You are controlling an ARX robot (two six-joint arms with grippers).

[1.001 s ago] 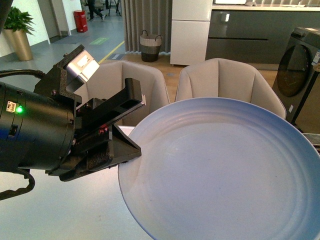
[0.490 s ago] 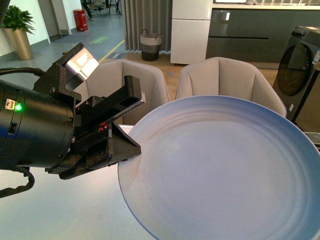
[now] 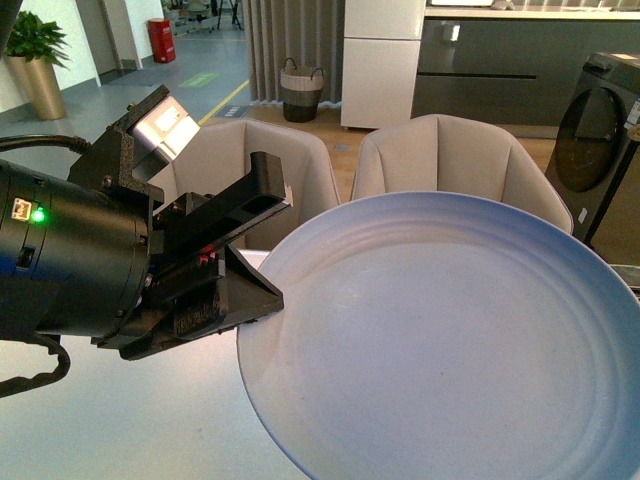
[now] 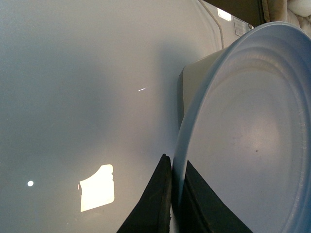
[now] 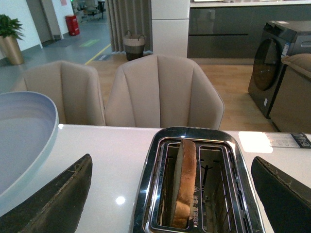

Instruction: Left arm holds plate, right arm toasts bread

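My left arm (image 3: 70, 265), black with a green light, holds the large pale blue-grey plate (image 3: 440, 340) by its left rim above the white table. My left gripper (image 3: 262, 300) is shut on the plate's rim; in the left wrist view the two black fingers (image 4: 155, 204) pinch the rim of the plate (image 4: 243, 145). My right gripper (image 5: 175, 194) is open, its jaws wide apart above a chrome toaster (image 5: 150, 184). The slice of bread (image 5: 184, 184) stands upright in the toaster's left slot, crust upward. The plate's edge (image 5: 24, 136) shows at the left of the right wrist view.
Two beige chairs (image 3: 460, 160) stand behind the white table (image 3: 100, 420). A washing machine (image 3: 600, 140) is at the right and a basket (image 3: 300, 90) on the floor further back. The toaster's right slot (image 5: 218, 189) holds nothing.
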